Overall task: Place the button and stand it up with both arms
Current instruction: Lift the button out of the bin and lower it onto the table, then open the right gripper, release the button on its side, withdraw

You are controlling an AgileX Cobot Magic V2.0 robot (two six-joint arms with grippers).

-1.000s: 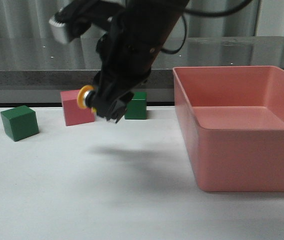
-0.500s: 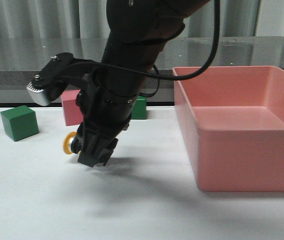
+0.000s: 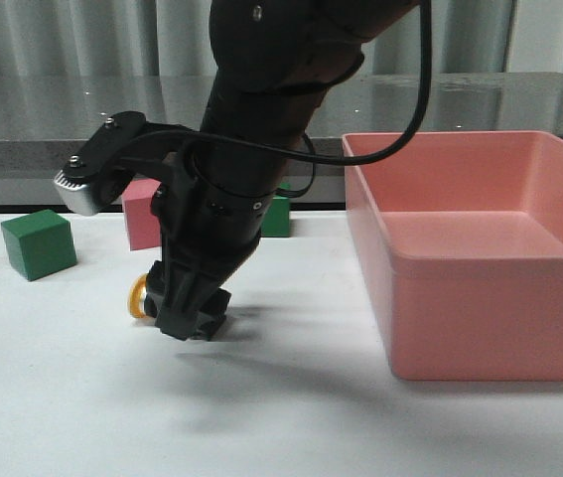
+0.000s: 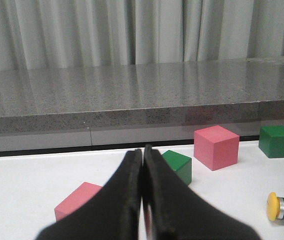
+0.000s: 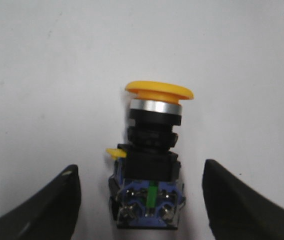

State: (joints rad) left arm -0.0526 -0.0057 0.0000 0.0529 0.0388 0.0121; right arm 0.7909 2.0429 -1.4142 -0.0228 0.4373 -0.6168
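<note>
You've got the button down on the white table, lying on its side between the right gripper's spread jaws, so standing it remains; your left gripper waits pressed together.

Soft, even light falls from above across the matte white worktop, leaving only a diffuse grey shadow under the bulky black right arm. The polished grey stone ledge mirrors the pale curtains behind it in faint vertical streaks. In the left wrist view the black left tool is close to the lens and soft-edged, while the cubes behind stay fairly sharp. The right wrist view is bright and crisp on the small yellow-capped push-button, with a weak shadow alongside; the dark fingers blur at the corners.
</note>
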